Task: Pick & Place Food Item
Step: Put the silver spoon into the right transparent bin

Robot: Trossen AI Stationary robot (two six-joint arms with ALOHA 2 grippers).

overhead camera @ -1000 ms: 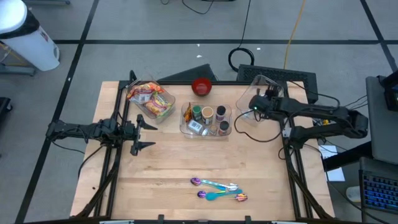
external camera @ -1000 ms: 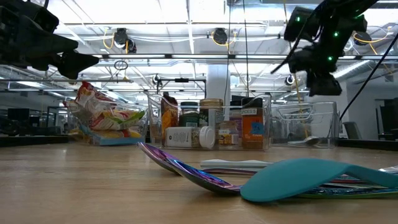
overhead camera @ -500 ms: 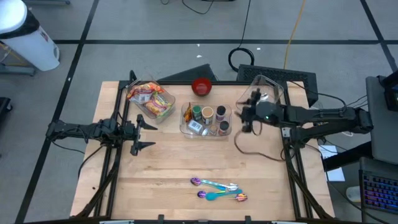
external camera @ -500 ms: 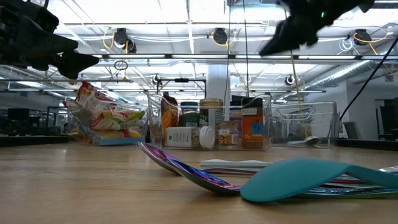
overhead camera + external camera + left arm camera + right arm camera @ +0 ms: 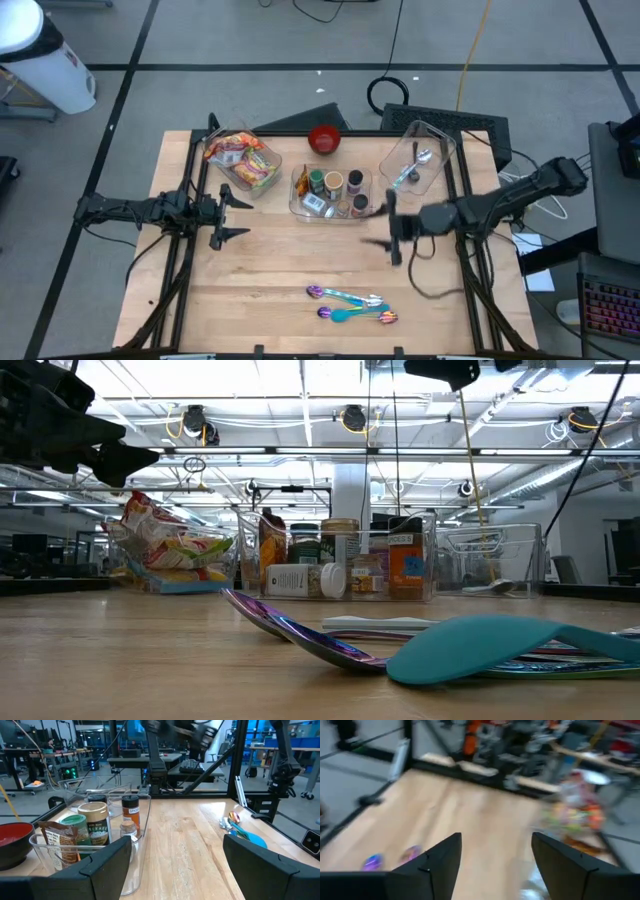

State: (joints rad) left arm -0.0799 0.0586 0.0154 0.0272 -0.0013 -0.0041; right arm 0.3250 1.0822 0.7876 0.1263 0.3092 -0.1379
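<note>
1. The right gripper (image 5: 392,228) hangs above the bare table (image 5: 280,260), just right of the jar bin (image 5: 331,192). Its fingers are partly open and hold nothing. The left gripper (image 5: 232,209) waits at the table's left side, spread wide and empty.

2. The task names only a food item. The likeliest candidates are the snack packets (image 5: 240,160), heaped in a clear tub at the back left of the table, and the jars (image 5: 334,183) standing upright in the bin at the back centre.

3. The packets look like crinkly foil: probably light, soft and slippery, and easily crushed. A gentle pinch on a top edge or seam would likely serve best.

4. The jars look stiff and smooth, and heavier than the packets. They stand tight together, so a grip from above around a lid or neck seems safest.

5. The high view alone shows the whole layout, including a red bowl (image 5: 323,138) behind the bin, a clear tub with a spoon (image 5: 412,167) at the back right, and coloured spoons (image 5: 350,303) at the front.

6. The low view shows how the jars and packets stand up from the table. The left wrist view shows jar lids and labels (image 5: 130,812) close up. The right wrist view shows the gap between its own fingers (image 5: 440,857).
</note>
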